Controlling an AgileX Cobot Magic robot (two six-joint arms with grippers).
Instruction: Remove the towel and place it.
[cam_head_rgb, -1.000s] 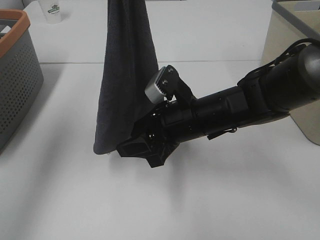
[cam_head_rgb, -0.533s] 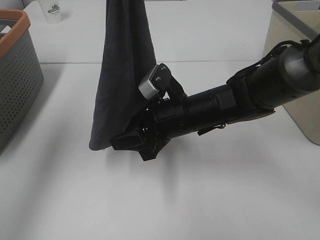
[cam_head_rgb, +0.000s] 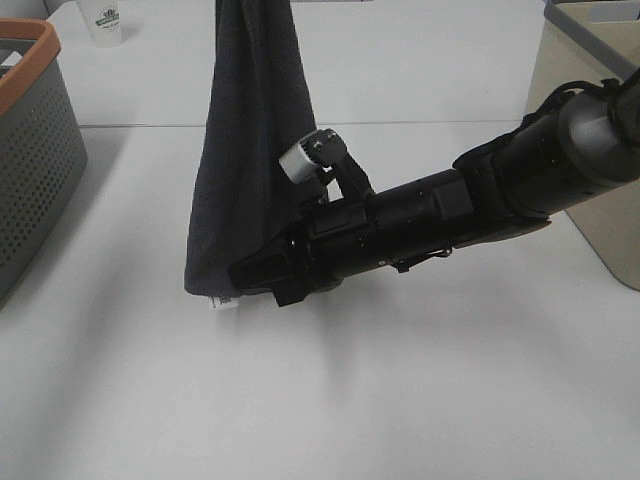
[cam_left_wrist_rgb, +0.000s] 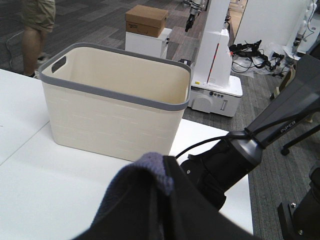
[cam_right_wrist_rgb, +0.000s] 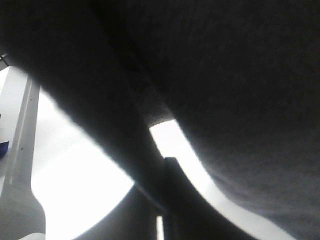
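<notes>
The dark charcoal towel (cam_head_rgb: 250, 130) hangs straight down from above the top edge of the exterior view, its lower edge just above the white table. A small white tag (cam_head_rgb: 222, 302) shows at its bottom corner. My right gripper (cam_head_rgb: 245, 273) reaches in from the right and presses against the towel's lower right edge. Its jaws are seen edge-on and partly behind cloth. The towel fills the right wrist view (cam_right_wrist_rgb: 225, 75). In the left wrist view the bunched towel (cam_left_wrist_rgb: 145, 200) covers my left gripper, and the cloth hangs from it.
A grey perforated basket (cam_head_rgb: 30, 150) with an orange rim stands at the left edge. A beige bin (cam_head_rgb: 580, 90) with a grey rim stands at the right, also in the left wrist view (cam_left_wrist_rgb: 115, 115). A white cup (cam_head_rgb: 104, 22) stands at the back left.
My right gripper has rolled at the wrist and now looks narrow against the towel's lower edge. The towel's bottom has shifted slightly and its white tag has come into view.
</notes>
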